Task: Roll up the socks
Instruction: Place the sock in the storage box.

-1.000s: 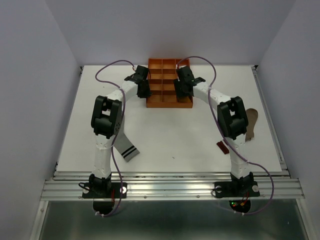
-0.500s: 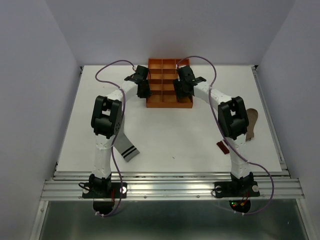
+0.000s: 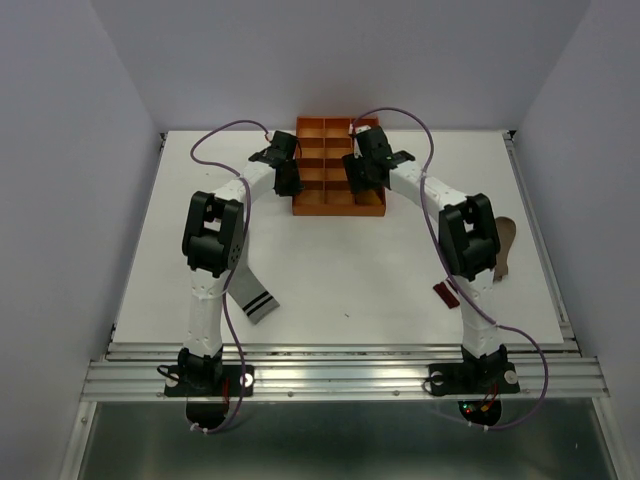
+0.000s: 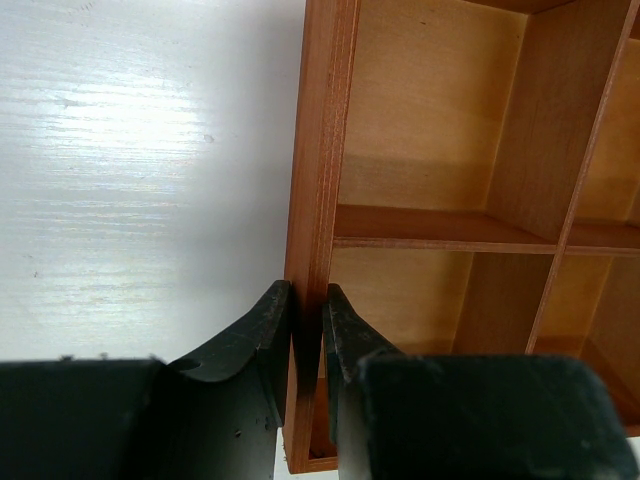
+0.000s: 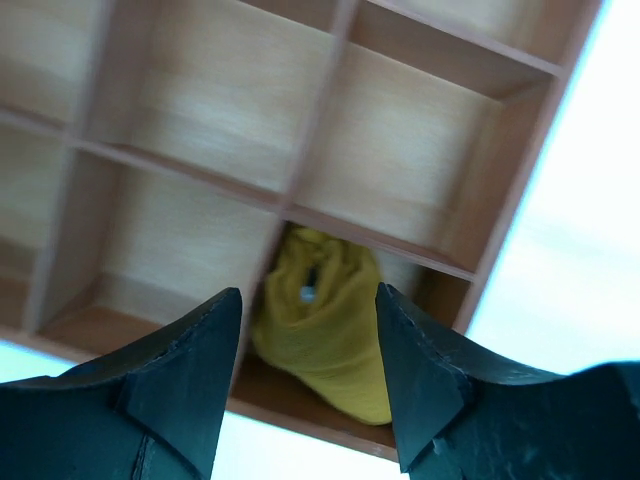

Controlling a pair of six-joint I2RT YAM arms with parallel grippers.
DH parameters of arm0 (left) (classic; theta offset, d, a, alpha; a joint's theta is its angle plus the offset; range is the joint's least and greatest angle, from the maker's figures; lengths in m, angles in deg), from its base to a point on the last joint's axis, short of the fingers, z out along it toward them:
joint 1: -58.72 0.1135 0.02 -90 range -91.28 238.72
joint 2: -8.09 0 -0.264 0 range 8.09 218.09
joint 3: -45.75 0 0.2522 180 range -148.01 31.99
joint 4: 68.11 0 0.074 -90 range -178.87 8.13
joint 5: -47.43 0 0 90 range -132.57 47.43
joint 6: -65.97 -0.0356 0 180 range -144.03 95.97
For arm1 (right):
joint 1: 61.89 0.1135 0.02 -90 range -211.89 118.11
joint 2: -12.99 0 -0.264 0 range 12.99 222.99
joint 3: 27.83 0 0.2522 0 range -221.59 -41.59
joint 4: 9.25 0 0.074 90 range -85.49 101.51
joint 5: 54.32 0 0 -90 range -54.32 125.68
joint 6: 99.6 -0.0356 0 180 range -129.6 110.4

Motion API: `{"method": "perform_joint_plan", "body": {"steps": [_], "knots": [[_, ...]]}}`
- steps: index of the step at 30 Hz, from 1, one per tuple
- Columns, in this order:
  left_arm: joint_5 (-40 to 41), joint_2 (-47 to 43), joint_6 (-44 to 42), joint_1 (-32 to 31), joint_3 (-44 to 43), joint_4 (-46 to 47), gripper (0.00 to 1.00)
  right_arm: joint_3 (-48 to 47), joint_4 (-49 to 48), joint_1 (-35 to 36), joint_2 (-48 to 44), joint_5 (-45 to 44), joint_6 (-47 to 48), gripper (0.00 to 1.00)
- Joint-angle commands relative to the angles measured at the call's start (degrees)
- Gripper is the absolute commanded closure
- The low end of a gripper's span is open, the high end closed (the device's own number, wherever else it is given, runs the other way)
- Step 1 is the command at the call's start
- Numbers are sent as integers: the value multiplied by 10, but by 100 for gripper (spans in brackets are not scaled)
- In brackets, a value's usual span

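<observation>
- My right gripper [image 5: 308,295] hangs over the orange tray [image 5: 430,55], jaws spread wide with a clear gap between them.
- Through that gap I see the yellow sock [image 5: 325,345], bunched into a lump in a corner compartment of the tray.
- Its lower end lies inside the tray's outer wall.
- The other compartments in view show only bare wood.
- White table [image 5: 560,270] shows past the tray's wall, but no table edge is in shot.

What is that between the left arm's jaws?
The tray's outer side wall. In the left wrist view, the left gripper straddles that wall, with one of its jaws on each side, closed against it.
</observation>
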Motion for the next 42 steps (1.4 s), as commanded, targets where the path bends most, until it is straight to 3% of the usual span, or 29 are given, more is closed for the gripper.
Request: {"method": "perform_joint_plan", "body": {"steps": [1, 12, 19, 42], "knots": [[14, 29, 27, 11, -15, 8, 100, -24, -41, 2, -50, 32, 16, 38], [15, 28, 25, 11, -17, 5, 100, 50, -41, 2, -81, -62, 16, 38], [14, 28, 26, 10, -16, 6, 100, 97, -41, 2, -94, -36, 17, 43], [3, 38, 22, 8, -28, 5, 100, 44, -50, 2, 25, -12, -17, 46]]}}
